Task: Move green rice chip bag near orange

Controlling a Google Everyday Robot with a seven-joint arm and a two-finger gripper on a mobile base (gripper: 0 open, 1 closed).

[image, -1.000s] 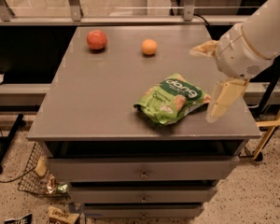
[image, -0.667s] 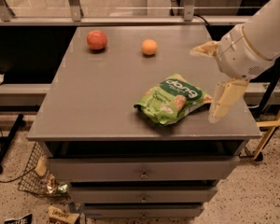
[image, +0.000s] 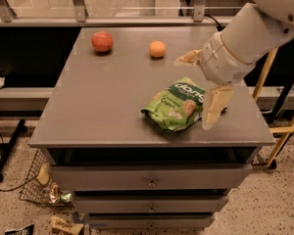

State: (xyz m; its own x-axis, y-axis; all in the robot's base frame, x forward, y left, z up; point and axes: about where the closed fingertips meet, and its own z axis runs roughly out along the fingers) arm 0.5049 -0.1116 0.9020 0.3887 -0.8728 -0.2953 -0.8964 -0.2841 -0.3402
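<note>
The green rice chip bag [image: 175, 105] lies flat near the front right of the grey table [image: 103, 106]. The orange [image: 157, 49] sits at the back middle of the table, well apart from the bag. My gripper [image: 202, 83] hangs over the bag's right end, open wide. One finger [image: 188, 58] is behind the bag and the other finger [image: 215, 106] is at its front right corner. It holds nothing.
A slightly larger red-orange round fruit [image: 102, 41] sits at the back left. The table has drawers [image: 149, 177] below its front edge. A wire basket [image: 39, 185] and snack bags lie on the floor at the left. A yellow stand [image: 279, 126] is at the right.
My gripper has moved left, from beside the bag to over its right end. The bag and both fruits have not moved.
</note>
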